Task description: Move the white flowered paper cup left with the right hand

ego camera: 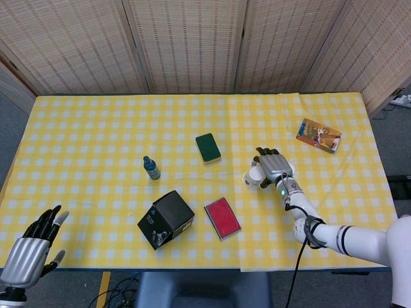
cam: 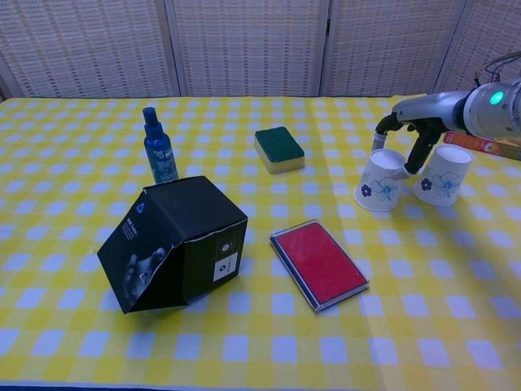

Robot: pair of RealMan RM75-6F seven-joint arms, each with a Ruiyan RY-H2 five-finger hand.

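Observation:
The white flowered paper cup (cam: 380, 182) stands upside down and level, its rim down at the yellow checked cloth. My right hand (cam: 423, 118) has just released it, dark fingers (cam: 416, 151) still around its base. In the head view the cup (ego camera: 253, 178) shows just left of the right hand (ego camera: 273, 168). A second flowered cup (cam: 444, 175) stands upside down just right of the one just released. My left hand (ego camera: 29, 253) hovers off the table's front left corner, fingers spread and holding nothing.
A green sponge (cam: 279, 149) lies left of the cups and a red flat case (cam: 319, 264) in front of them. A black box (cam: 175, 242) and a blue spray bottle (cam: 160, 147) stand further left. A colourful booklet (ego camera: 318, 135) lies at the back right.

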